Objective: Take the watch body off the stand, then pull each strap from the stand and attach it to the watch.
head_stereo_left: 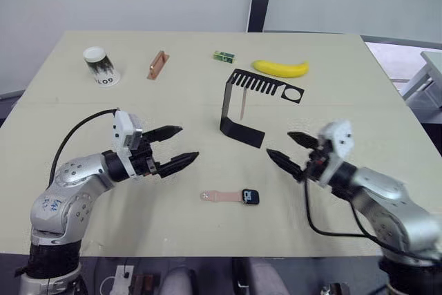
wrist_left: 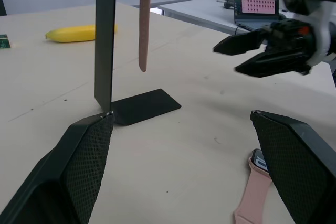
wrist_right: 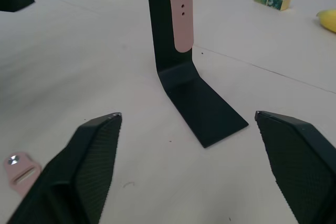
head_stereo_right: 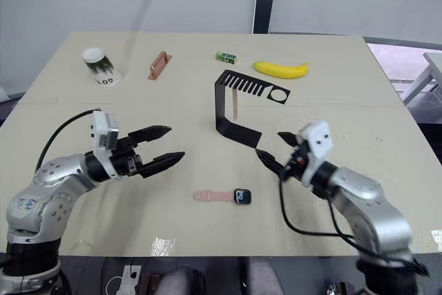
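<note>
The stand [head_stereo_left: 243, 110] is seen upright near the middle of the table [head_stereo_left: 62, 112], its flat foot on the surface and its slotted top plate with the round hole reaching out toward the banana [head_stereo_left: 281, 68], which lies just beyond that plate. One strap [head_stereo_left: 243, 107] is seen hanging straight down from the comb slots of the top plate, close beside the thin upright and clear of the foot; in the right wrist view a row of small holes is visible along it.

The watch body [head_stereo_left: 251, 197] is found off the stand, lying flat on the table in front of the foot, on the robot's side and well apart from it. A second strap [head_stereo_left: 220, 197] is seen lying flat and touching the watch body on its left edge, apparently joined to it.

The left gripper [head_stereo_left: 181, 146] is held above the table to the left of the stand, level with its foot, with its jaws spread wide and nothing between them. The right gripper [head_stereo_left: 288, 148] is held to the right of the foot, near it, its jaws likewise parted and empty. The two grippers are pointed toward each other across the foot.

Behind the stand, a small green block [head_stereo_left: 223, 56] is seen, and farther left a copper-brown block [head_stereo_left: 157, 65] and an overturned paper cup [head_stereo_left: 101, 65].
</note>
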Robot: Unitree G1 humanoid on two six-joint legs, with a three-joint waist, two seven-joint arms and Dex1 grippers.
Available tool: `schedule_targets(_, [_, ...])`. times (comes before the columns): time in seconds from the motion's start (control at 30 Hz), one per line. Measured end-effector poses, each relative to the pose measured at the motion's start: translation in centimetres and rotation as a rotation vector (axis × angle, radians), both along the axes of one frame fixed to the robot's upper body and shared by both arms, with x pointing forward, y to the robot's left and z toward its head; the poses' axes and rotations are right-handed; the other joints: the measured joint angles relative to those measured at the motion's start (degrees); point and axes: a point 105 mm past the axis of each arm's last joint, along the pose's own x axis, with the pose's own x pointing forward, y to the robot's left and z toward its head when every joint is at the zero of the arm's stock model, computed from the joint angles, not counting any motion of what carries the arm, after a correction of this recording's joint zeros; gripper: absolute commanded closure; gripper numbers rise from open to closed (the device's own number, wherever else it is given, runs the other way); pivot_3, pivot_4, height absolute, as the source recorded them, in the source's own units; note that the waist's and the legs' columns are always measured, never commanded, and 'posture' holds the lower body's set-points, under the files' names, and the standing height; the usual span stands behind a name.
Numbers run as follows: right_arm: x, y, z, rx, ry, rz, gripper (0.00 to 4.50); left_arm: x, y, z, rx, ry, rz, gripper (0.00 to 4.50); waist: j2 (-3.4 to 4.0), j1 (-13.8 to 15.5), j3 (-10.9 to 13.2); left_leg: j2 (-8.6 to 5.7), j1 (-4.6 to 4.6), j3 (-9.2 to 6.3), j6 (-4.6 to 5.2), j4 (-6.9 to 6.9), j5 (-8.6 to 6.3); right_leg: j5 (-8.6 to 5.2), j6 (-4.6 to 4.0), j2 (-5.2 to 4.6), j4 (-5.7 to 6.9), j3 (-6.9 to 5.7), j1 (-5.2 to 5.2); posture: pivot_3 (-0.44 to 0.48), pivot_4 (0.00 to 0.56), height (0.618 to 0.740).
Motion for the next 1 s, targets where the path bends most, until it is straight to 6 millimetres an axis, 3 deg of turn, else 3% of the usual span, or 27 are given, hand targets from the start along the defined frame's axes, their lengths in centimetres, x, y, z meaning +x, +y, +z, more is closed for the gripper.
schedule_targets(0.07, [1.6, 1.0, -0.4, -0.004, -0.003, -0.011, 2.76, -0.3, -0.8, 0.2, 0.012, -0.014, -0.030, 0.00, 0.00, 0.0, 0.0, -0.01, 0.01, 0.01, 0.00, 0.01, 0.00, 0.00, 0.00, 0.00, 0.02, 0.01, -0.01, 0.000, 0.150, 0.740])
schedule_targets(0.17, [3.8, 1.9, -1.1, -0.004, -0.001, -0.041, 4.39, -0.6, -1.7, 0.5, 0.022, -0.036, -0.058, 0.00, 0.01, 0.0, 0.0, 0.02, -0.02, 0.01, 0.01, 0.00, 0.00, 0.00, 0.00, 0.00, 0.02, -0.01, -0.03, 0.000, 0.150, 0.740])
schedule_targets(0.43, [7.0, 2.0, -4.0, -0.058, 0.083, -0.118, 4.45, -0.3, -2.6, 0.1, 0.016, -0.045, -0.037, 0.00, 0.02, -0.1, 0.0, 0.03, -0.02, 0.02, 0.01, 0.00, 0.00, 0.00, 0.00, -0.01, 0.03, -0.02, -0.03, 0.000, 0.150, 0.740])
schedule_targets(0.67, [7.6, 2.3, -4.6, -0.091, 0.129, -0.136, 4.45, -0.2, -5.1, 0.3, -0.024, -0.082, -0.005, 0.00, 0.05, -0.4, 0.0, 0.03, 0.05, 0.01, 0.01, 0.03, 0.00, 0.00, 0.00, -0.02, 0.11, 0.00, 0.01, 0.000, 0.150, 0.740])
schedule_targets(0.9, [7.2, 2.0, -4.8, -0.097, 0.135, -0.145, 4.45, 1.6, -6.8, 0.5, -0.078, -0.107, 0.168, 0.00, 0.01, -0.3, -0.1, 0.02, 0.03, 0.00, 0.01, 0.04, 0.00, 0.01, 0.02, -0.03, 0.07, 0.00, 0.05, 0.000, 0.150, 0.740])
schedule_targets(1.0, [6.9, 2.0, -4.8, -0.103, 0.134, -0.143, 4.50, 2.5, -7.7, 0.7, -0.076, -0.134, 0.224, 0.82, 0.02, -0.2, -0.1, 0.02, 0.04, 0.00, 0.01, 0.03, 0.00, 0.01, 0.02, -0.02, 0.07, 0.00, 0.05, 0.000, 0.150, 0.740])
